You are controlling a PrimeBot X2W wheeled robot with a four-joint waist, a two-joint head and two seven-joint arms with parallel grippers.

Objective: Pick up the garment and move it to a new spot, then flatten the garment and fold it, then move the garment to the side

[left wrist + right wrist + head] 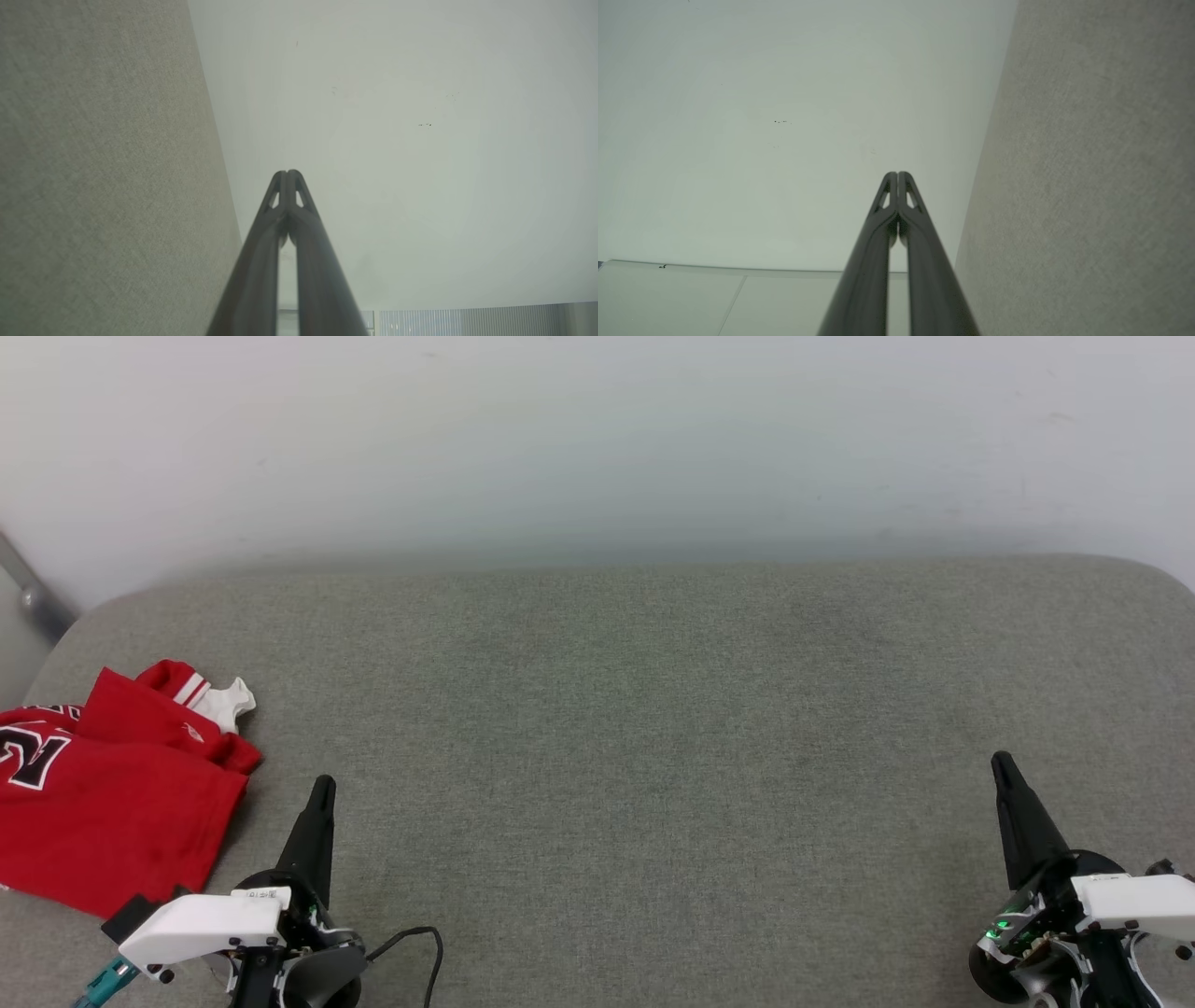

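The garment [112, 793], a red jersey with a white sleeve and black-and-white lettering, lies folded at the far left of the grey padded surface [635, 728], partly cut off by the frame edge. My left gripper [322, 786] is shut and empty, just right of the garment's near corner and apart from it. My right gripper [1002, 763] is shut and empty at the lower right, far from the garment. In the left wrist view the left gripper [288, 173] has its tips pressed together; the right wrist view shows the right gripper [897, 174] the same way.
A pale wall [597, 439] rises behind the padded surface. A metal bar [33, 588] slants at the far left edge. A black cable [415, 938] loops by my left wrist. In the wrist views the grey surface [103, 168] runs along one side.
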